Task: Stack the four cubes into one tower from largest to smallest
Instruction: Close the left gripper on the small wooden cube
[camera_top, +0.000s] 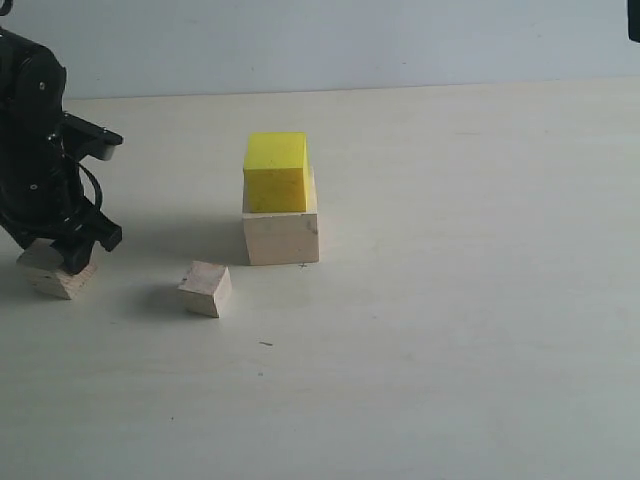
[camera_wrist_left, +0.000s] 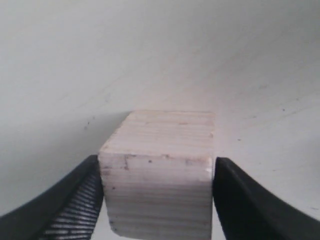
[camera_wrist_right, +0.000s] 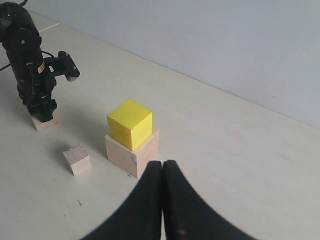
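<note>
A bright yellow cube (camera_top: 275, 170) sits on the large wooden cube (camera_top: 281, 237) at the table's middle, set slightly toward its left edge. Lying loose in front and to the left of that pair is the small wooden cube (camera_top: 205, 288). At the far left the medium wooden cube (camera_top: 62, 280) rests on the table, and my left gripper (camera_top: 60, 255) is shut on it. In the left wrist view both fingers press the sides of this cube (camera_wrist_left: 160, 165). My right gripper (camera_wrist_right: 163, 165) is shut and empty, hovering well back from the yellow cube (camera_wrist_right: 130, 124).
The pale tabletop (camera_top: 460, 330) runs back to a grey wall (camera_top: 400, 40). The left arm's black body (camera_top: 35, 150) stands over the far-left cube. A small dark mark (camera_top: 266, 344) lies on the table in front of the stack.
</note>
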